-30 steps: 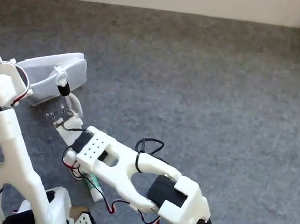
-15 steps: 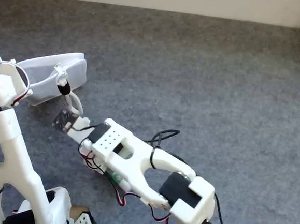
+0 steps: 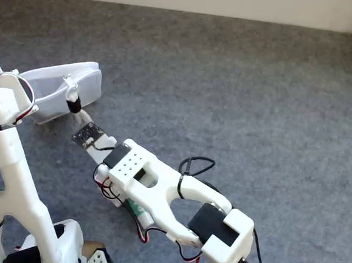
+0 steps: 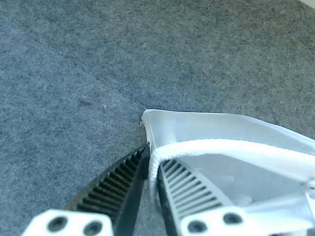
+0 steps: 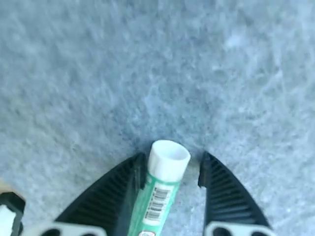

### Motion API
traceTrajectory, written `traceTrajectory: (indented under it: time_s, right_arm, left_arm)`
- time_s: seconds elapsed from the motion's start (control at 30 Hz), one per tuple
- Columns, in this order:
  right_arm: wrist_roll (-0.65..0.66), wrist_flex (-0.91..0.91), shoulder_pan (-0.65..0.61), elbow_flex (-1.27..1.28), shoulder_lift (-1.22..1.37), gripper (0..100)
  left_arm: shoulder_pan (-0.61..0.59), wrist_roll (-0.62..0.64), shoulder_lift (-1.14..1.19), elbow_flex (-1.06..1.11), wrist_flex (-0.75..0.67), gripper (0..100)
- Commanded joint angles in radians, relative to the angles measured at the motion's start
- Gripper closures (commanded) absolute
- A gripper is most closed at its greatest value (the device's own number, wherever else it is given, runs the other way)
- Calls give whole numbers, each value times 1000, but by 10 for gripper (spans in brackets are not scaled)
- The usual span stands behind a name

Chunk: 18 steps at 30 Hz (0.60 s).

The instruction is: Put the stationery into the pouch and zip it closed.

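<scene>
The pouch (image 3: 60, 92) is white and half see-through with a thick white rim. It lies on the grey carpet (image 3: 239, 100) at the left of the high view, where the left gripper (image 3: 73, 103) is clamped onto its rim. The left wrist view shows the toothed black and white jaws pinched over that edge. Apart from it, under the right arm, is the glue stick (image 5: 160, 196), with a green body and a round white cap (image 5: 169, 156). It sits between the parted jaws of the right gripper (image 5: 172, 156), against one and with carpet showing beside the other. A black barcode (image 5: 156, 209) runs along its body, and the other print is too small to read.
</scene>
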Motion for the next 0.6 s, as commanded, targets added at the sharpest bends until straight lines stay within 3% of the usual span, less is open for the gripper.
traceTrajectory:
  time_s: [0.0,0.1,0.3,0.57]
  right_arm:
    - [-34,10,10,1,-58,833]
    - [-107,4,-2,1,-56,841]
    - [-120,2,-19,4,-53,971]
    - [-115,33,-15,4,-54,980]
  left_arm:
    - [-7,-2,-21,-15,6,994]
    - [-7,-2,-21,-13,6,994]
    - [-7,-2,-21,-13,6,994]
    - [-2,-2,-21,-13,8,994]
